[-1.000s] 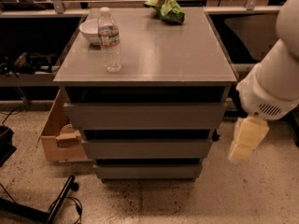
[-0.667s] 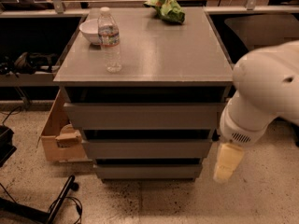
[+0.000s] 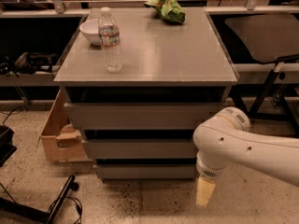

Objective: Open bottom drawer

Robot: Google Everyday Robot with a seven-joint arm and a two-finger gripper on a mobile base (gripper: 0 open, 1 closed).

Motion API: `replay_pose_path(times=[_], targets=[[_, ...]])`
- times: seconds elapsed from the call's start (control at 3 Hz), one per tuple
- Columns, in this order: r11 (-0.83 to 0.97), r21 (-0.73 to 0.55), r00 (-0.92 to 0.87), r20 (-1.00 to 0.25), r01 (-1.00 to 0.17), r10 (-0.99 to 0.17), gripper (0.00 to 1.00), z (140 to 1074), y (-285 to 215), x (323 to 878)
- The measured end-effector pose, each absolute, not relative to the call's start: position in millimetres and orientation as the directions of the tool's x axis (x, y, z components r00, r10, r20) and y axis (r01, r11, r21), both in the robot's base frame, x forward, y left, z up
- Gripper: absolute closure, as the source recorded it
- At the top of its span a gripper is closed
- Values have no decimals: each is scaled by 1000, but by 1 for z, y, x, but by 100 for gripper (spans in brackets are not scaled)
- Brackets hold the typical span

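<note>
The grey cabinet [image 3: 149, 50] has three flat handle-less fronts. The bottom drawer [image 3: 140, 171] is the lowest, slimmest front and stands closed, flush under the middle front [image 3: 138, 149]. My white arm [image 3: 243, 146] reaches in from the right. My gripper [image 3: 204, 192] hangs from its wrist as a cream-coloured piece pointing down, just right of the bottom drawer's right end and a little in front of it, close to the floor. It holds nothing that I can see.
A water bottle [image 3: 110, 40], a white bowl [image 3: 92, 31] and a green bag [image 3: 167, 8] sit on the cabinet top. A cardboard box [image 3: 60, 136] stands at the cabinet's left. Cables and a black stand [image 3: 56, 204] lie on the floor at left. A chair base [image 3: 268, 85] is at right.
My arm has swung left and down, bringing the gripper from beside the middle front to beside the bottom drawer. The drawers have not moved.
</note>
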State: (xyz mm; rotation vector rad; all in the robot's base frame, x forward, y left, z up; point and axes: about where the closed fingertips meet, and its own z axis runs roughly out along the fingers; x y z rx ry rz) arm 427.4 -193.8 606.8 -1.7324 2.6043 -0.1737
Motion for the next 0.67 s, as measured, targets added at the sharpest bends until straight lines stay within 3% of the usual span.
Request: replay_pose_path(times=[0.67], targets=[[388, -94, -394, 56, -917, -917, 0, 602, -195, 427]])
